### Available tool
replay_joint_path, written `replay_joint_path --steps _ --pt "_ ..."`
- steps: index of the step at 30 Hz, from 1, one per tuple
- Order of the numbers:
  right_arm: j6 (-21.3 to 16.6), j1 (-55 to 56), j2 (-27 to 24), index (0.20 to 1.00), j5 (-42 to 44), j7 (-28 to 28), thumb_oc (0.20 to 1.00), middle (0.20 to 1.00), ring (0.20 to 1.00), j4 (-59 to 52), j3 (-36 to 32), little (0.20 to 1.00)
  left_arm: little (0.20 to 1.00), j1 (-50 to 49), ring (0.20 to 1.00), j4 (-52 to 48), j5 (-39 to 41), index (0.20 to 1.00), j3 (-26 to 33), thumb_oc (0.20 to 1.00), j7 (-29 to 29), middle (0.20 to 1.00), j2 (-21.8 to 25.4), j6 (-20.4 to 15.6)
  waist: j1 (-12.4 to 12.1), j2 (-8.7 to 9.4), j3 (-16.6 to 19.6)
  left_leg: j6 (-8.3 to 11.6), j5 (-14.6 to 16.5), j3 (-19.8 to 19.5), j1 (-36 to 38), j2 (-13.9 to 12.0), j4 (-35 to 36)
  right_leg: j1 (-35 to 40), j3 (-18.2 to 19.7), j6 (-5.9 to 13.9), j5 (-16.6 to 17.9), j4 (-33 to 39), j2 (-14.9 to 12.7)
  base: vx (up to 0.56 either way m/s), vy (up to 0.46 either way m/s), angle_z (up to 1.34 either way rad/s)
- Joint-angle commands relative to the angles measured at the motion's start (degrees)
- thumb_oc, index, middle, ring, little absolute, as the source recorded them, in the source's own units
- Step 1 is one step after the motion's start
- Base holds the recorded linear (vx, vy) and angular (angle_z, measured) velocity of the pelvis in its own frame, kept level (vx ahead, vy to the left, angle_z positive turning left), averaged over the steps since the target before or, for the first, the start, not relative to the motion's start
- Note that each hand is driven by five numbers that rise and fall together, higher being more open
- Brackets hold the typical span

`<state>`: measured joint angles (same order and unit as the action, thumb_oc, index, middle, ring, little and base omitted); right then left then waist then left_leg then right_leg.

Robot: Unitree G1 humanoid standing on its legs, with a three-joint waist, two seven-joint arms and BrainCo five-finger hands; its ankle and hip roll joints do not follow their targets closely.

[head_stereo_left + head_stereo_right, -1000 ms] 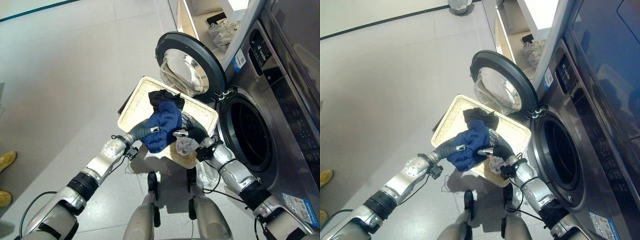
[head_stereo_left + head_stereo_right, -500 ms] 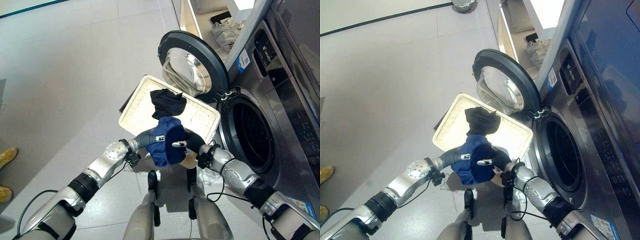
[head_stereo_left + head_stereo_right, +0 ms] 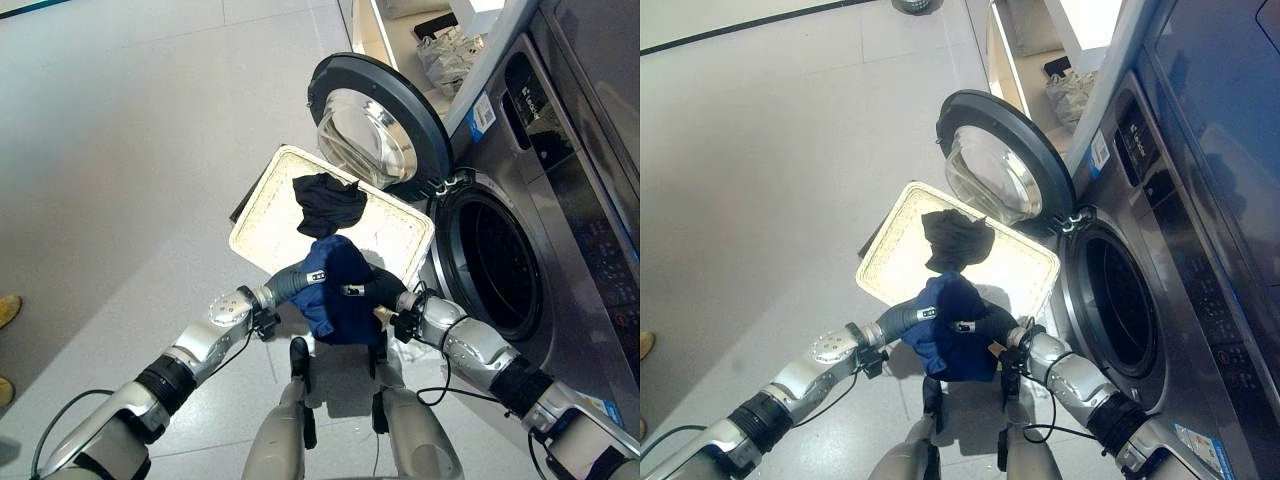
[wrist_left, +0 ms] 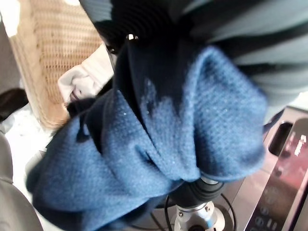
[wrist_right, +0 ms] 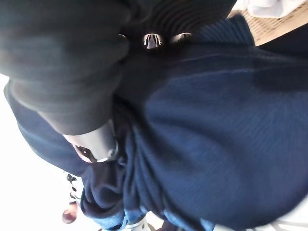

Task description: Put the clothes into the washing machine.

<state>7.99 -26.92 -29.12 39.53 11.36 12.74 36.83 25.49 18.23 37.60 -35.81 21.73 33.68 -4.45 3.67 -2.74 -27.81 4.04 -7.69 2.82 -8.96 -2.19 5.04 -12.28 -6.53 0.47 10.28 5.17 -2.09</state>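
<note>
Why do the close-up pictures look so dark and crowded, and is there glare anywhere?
In both wrist views the blue garment sits right against the lens, with the dark wrist cover shading it; behind it the woven basket shows bright. In the left eye view the open washer door has shiny reflections on its glass, and the drum opening is in deep shadow.

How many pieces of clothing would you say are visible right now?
3: a blue garment bunched between the two hands, a black garment lying in the basket, and a pale piece by the basket's edge. Others may be hidden.
</note>
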Motion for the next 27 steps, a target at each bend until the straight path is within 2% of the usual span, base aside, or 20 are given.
replay_joint_path --steps 1,2,3,4,7,13,14,15,16,17,19,20,21,23,24,26,27 --pt "4.3 0.5 4.2 0.2 1.8 5.6 0.2 0.2 0.2 -3.1 6.4 0.2 0.2 3.6 0.2 -3.0 3.7 0.2 3.0 0.2 -2.4 0.2 -4.5 -9.1 -0.1 2.94 1.4 -1.25 4.5 2.2 -2.0 4.3 -3.3 -0.9 1.3 2.55 -7.2 -4.7 2.1 0.0 0.0 0.0" --pt "6.8 0.9 4.4 0.2 3.3 7.6 0.2 0.2 0.2 -2.6 6.6 0.2 0.2 3.4 0.2 -2.8 2.1 0.2 3.4 0.2 -4.7 0.2 -5.1 -10.9 -0.3 3.03 1.2 -1.32 4.5 2.0 -2.3 4.3 -3.5 -1.1 1.3 2.47 -7.3 -4.9 2.2 0.0 0.0 0.0" --pt "7.2 1.1 4.5 0.2 3.5 8.5 0.2 0.2 0.2 -2.5 6.6 0.2 0.2 3.4 0.2 -2.8 1.6 0.2 3.6 0.2 -5.5 0.2 -5.1 -11.4 -0.4 3.06 1.1 -1.36 4.5 1.9 -2.4 4.4 -3.6 -1.1 1.3 2.43 -7.4 -5.1 2.2 0.0 -0.047 -0.01" --pt "10.2 1.6 4.7 0.2 5.2 11.0 0.2 0.2 0.2 -2.3 6.8 0.2 0.263 3.4 0.263 -2.6 0.0 0.263 3.9 0.263 -7.9 0.263 -5.3 -12.8 -0.6 3.12 1.0 -1.43 4.5 1.6 -2.6 4.4 -3.8 -1.3 1.3 2.33 -7.6 -5.4 2.2 0.0 -0.041 0.0" --pt "14.4 2.7 5.5 0.2 9.4 15.2 0.2 0.2 0.2 -0.9 7.7 0.2 0.297 3.7 0.297 -2.3 -3.1 0.297 4.5 0.297 -11.3 0.297 -5.7 -15.2 -1.2 3.21 0.7 -1.44 4.4 0.6 -3.4 4.5 -4.6 -1.9 1.0 2.0 -8.4 -7.0 2.1 0.01 -0.073 0.0" --pt "14.5 2.8 5.6 0.2 9.6 15.5 0.2 0.2 0.2 -0.8 7.8 0.2 0.329 3.8 0.329 -2.2 -3.2 0.329 4.5 0.329 -11.6 0.329 -5.7 -15.4 -1.3 3.2 0.7 -1.45 4.4 0.5 -3.5 4.5 -4.7 -2.0 1.0 1.96 -8.5 -7.2 2.1 0.0 -0.017 0.0" --pt "15.5 3.7 6.2 0.2 13.4 17.9 0.2 0.2 0.2 0.9 7.7 0.2 1.0 4.0 1.0 -1.1 -5.8 1.0 4.2 1.0 -15.3 1.0 -6.3 -17.2 -1.4 3.13 0.5 -1.42 4.4 -0.5 -4.0 4.7 -5.6 -2.6 1.0 1.71 -9.2 -8.9 2.0 0.02 -0.068 -0.01" --pt "15.5 3.7 6.2 0.2 13.4 17.9 0.2 0.2 0.2 0.9 7.7 0.2 1.0 4.0 1.0 -1.1 -5.8 1.0 4.2 1.0 -15.3 1.0 -6.3 -17.2 -1.4 3.13 0.5 -1.42 4.4 -0.5 -4.0 4.7 -5.6 -2.6 1.0 1.71 -9.2 -8.9 2.0 0.05 -0.117 0.02" --pt "18.2 5.2 7.0 0.2 16.8 20.0 0.2 0.2 0.2 1.8 7.3 0.2 1.0 3.6 1.0 0.0 -11.9 1.0 3.8 1.0 -24.0 1.0 -6.8 -18.6 -1.3 3.12 0.4 -1.29 4.5 -0.5 -4.4 4.9 -6.0 -2.9 1.0 1.8 -8.9 -8.6 1.9 0.03 -0.051 0.05" --pt "18.3 5.2 7.0 0.2 16.8 20.1 0.2 0.2 0.2 1.9 7.3 0.2 1.0 3.5 1.0 0.0 -12.4 1.0 3.8 1.0 -24.9 1.0 -6.9 -18.5 -1.3 3.11 0.4 -1.28 4.5 -0.5 -4.4 4.9 -6.0 -2.9 1.0 1.8 -8.9 -8.6 1.9 0.03 -0.063 0.04" --pt "19.2 5.3 7.5 0.2 16.1 20.7 0.2 0.2 0.2 2.5 7.2 0.2 1.0 3.8 1.0 0.9 -19.5 1.0 4.0 1.0 -32.1 1.0 -6.8 -17.5 -1.3 3.13 0.0 -1.25 4.4 -0.4 -4.6 4.9 -6.0 -3.2 1.0 1.85 -8.7 -8.5 1.8 0.0 -0.013 -0.02" --pt "19.2 5.3 7.5 0.2 16.1 20.7 0.2 0.2 0.2 2.5 7.2 0.2 1.0 3.8 1.0 0.9 -19.6 1.0 3.9 1.0 -32.2 1.0 -6.8 -17.5 -1.3 3.12 0.0 -1.25 4.4 -0.4 -4.6 4.9 -6.0 -3.2 1.0 1.85 -8.7 -8.5 1.8 -0.01 -0.031 -0.03" --pt "20.5 5.1 7.8 0.2 16.2 20.6 0.2 0.2 0.2 2.6 7.1 0.2 1.0 4.2 1.0 1.3 -23.3 1.0 3.8 1.0 -36.2 1.0 -6.4 -16.7 -1.3 3.15 -0.1 -1.21 4.3 -0.4 -4.9 4.9 -6.0 -3.4 1.0 1.84 -8.6 -8.5 1.8 0.0 0.0 0.0" --pt "22.3 4.9 7.7 0.2 15.4 20.2 0.2 0.2 0.2 3.2 6.9 0.2 1.0 5.2 1.0 1.8 -30.1 1.0 4.1 1.0 -43.4 1.0 -5.0 -13.7 -1.3 3.07 -0.4 -1.08 4.1 -0.5 -5.0 4.9 -5.8 -3.6 1.0 1.86 -8.5 -8.4 1.8 0.0 -0.019 -0.01" --pt "22.3 4.9 7.7 0.2 15.4 20.2 0.2 0.2 0.2 3.2 6.9 0.2 1.0 5.2 1.0 1.8 -30.1 1.0 4.1 1.0 -43.4 1.0 -5.0 -13.7 -1.3 3.07 -0.4 -1.08 4.1 -0.5 -5.0 4.9 -5.8 -3.6 1.0 1.86 -8.5 -8.4 1.8 0.0 0.0 0.0" --pt "22.9 4.9 6.8 0.2 17.0 18.2 0.2 0.2 0.2 5.5 6.2 0.2 1.0 7.2 1.0 2.4 -38.9 1.0 4.7 1.0 -50.3 1.0 -2.0 -8.0 -1.2 2.74 -0.7 -0.91 4.2 -0.2 -5.1 5.0 -5.7 -3.7 0.8 1.91 -8.5 -8.3 1.5 0.0 0.0 0.0" --pt "23.0 5.1 6.6 0.2 17.3 18.4 0.2 0.2 0.2 6.1 5.8 0.2 1.0 7.5 1.0 2.4 -41.0 1.0 4.9 1.0 -51.0 1.0 -1.1 -7.0 -1.2 2.63 -0.8 -0.85 4.2 -0.1 -5.0 5.0 -5.7 -3.7 0.6 1.94 -8.5 -8.2 1.4 0.0 0.0 0.0"
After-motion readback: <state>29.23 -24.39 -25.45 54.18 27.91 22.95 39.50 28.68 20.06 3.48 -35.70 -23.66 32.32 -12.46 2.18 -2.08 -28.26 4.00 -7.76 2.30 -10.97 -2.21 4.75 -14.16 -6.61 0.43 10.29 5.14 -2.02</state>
